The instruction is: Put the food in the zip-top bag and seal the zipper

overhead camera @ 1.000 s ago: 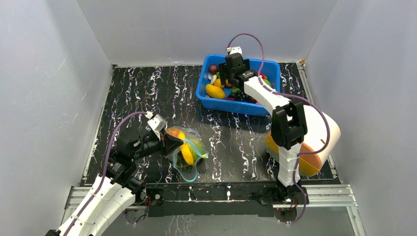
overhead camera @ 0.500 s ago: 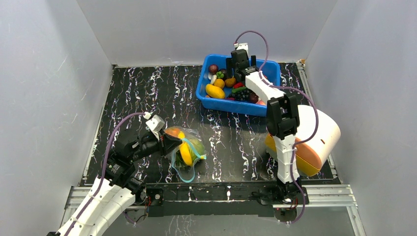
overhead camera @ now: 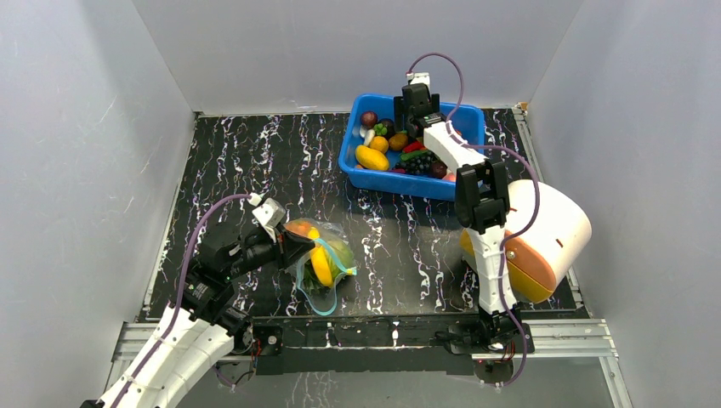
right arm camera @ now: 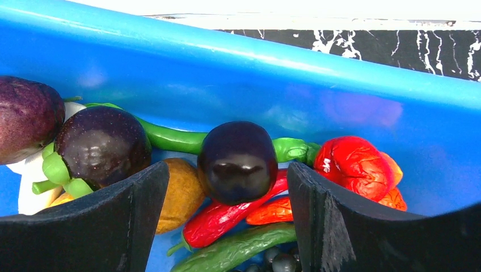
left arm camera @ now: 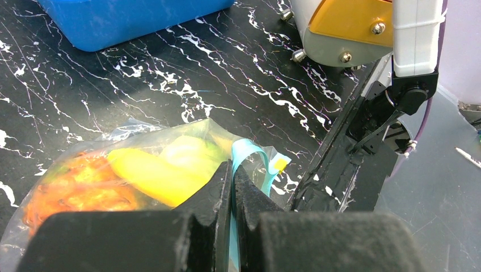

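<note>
Hovering in the blue plastic bin (right arm camera: 283, 68), the right gripper (right arm camera: 227, 187) is standing wide open astride a round dark-purple toy fruit (right arm camera: 236, 161); it is probably needing to sink lower and centre, so the fingers (right arm camera: 85, 226) close on the widest part without snagging the red chilli (right arm camera: 227, 218) beneath. On the black marbled table (overhead camera: 255, 170), the left gripper (left arm camera: 231, 170) is pinching tight on the thin teal-blue zipper strip (left arm camera: 249, 153) of the clear crinkly zip-top bag (left arm camera: 142, 133), which is already holding yellow and orange toy food (left arm camera: 147, 175).

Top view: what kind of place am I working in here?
Likely a lab test cell, not a kitchen: plain grey walls box in a black marbled table, and the blue bin holds plastic toy food.
</note>
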Controlling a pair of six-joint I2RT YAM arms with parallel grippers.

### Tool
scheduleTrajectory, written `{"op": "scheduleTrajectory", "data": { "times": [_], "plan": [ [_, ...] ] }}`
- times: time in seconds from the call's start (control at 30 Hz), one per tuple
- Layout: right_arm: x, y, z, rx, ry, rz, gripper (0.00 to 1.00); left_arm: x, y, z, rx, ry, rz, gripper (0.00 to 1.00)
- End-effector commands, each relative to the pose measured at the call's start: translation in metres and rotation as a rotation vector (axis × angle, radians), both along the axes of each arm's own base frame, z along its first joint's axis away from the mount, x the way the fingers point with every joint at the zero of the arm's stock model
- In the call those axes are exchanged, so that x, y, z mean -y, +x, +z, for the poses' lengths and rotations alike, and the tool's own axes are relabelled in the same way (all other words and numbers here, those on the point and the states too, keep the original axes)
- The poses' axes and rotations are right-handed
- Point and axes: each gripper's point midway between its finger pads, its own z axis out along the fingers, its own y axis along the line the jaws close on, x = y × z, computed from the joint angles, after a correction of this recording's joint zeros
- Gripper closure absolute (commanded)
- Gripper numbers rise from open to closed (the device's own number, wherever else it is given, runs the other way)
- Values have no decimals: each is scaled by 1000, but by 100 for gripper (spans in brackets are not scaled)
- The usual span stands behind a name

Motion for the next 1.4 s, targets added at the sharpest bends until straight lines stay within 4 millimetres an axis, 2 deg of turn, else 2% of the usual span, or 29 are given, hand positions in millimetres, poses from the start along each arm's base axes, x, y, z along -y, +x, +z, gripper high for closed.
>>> {"op": "scheduleTrajectory", "data": {
  "times": [0.0,0.33,0.47,0.67,0.73,0.93,1.1,1.2,1.37],
  "plan": [
    [-1,21,24,96,52,-6,26,1,1,6,29,-4,-6,100],
    [0,20,2,58,53,-21,26,1,1,7,38,-7,-6,100],
    [2,20,-3,48,44,-26,31,0,1,8,43,-8,-5,100],
    [8,19,-11,29,8,-51,32,0,0,9,48,-10,-3,100],
    [10,19,-12,25,-6,-52,36,-1,0,10,54,-13,0,100],
    [8,19,-1,40,3,-39,54,-1,0,11,60,-13,2,100],
    [3,14,11,42,24,-11,58,-2,0,12,63,-15,6,100],
    [-5,5,30,50,68,30,61,-4,3,12,51,-24,36,100],
    [-10,-22,47,46,129,75,64,-4,10,18,58,-41,66,100]
  ]
}}
